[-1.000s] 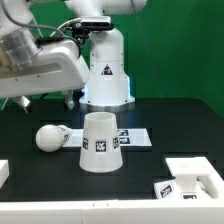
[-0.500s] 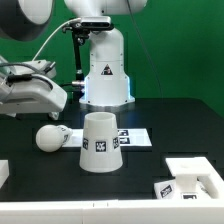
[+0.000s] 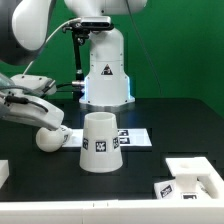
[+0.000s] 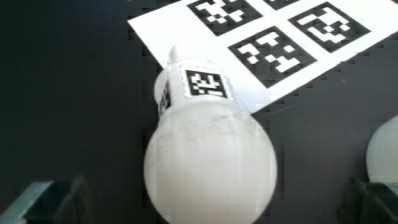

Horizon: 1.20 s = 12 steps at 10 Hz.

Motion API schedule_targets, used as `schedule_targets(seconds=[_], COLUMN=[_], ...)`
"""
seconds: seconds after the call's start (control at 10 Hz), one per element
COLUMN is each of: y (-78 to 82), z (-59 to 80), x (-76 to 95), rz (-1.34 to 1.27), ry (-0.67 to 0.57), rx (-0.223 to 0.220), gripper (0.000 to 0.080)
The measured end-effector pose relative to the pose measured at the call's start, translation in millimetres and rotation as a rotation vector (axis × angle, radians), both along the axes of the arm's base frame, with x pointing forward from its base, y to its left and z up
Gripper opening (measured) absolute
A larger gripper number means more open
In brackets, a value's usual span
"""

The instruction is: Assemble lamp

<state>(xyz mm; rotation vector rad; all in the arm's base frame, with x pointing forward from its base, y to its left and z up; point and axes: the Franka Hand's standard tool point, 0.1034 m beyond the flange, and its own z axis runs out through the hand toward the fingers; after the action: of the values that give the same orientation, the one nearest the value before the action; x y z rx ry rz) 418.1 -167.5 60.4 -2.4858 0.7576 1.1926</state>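
Observation:
The white ball-headed bulb (image 3: 49, 138) lies on its side on the black table at the exterior view's left. It fills the wrist view (image 4: 210, 150), with a tag on its neck. The large cone shade (image 3: 100, 142) stands upright just to its right, and its edge shows in the wrist view (image 4: 384, 150). The squarish base block (image 3: 190, 181) sits at the front right. My gripper (image 3: 50, 121) hangs just above the bulb. It is open, with the dark fingers (image 4: 54, 200) apart on either side of the bulb and not touching it (image 4: 210, 208).
The marker board (image 3: 133, 138) lies flat behind the shade, and also shows in the wrist view (image 4: 267, 40) with the bulb's neck resting on its edge. The white robot pedestal (image 3: 105, 70) stands at the back. A white part edge (image 3: 3, 172) sits at the front left.
The arm has come down from the upper left to just above the bulb. The bulb, shade and base block have not moved.

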Motion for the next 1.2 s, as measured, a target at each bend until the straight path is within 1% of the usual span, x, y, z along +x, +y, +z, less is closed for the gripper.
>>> schedule_targets(seconds=[0.3, 0.5, 0.6, 0.8, 1.0, 1.2], y=[0.6, 6.1, 7.1, 10.2, 13.0, 11.1], z=[-1.8, -16.5, -23.1, -31.2, -37.8, -42.3], x=[-1.6, -20.2, -26.6, -26.9, -29.3, -27.7], rz=[0.0, -0.009, -0.011, 0.0, 0.005, 0.008], ry=[0.004, 0.036, 0.044, 0.029, 0.027, 0.011], rx=[0.0, 0.006, 0.002, -0.011, -0.015, -0.029], gripper=[0.0699, 0.0699, 0.0699, 0.0699, 0.0699, 0.0699])
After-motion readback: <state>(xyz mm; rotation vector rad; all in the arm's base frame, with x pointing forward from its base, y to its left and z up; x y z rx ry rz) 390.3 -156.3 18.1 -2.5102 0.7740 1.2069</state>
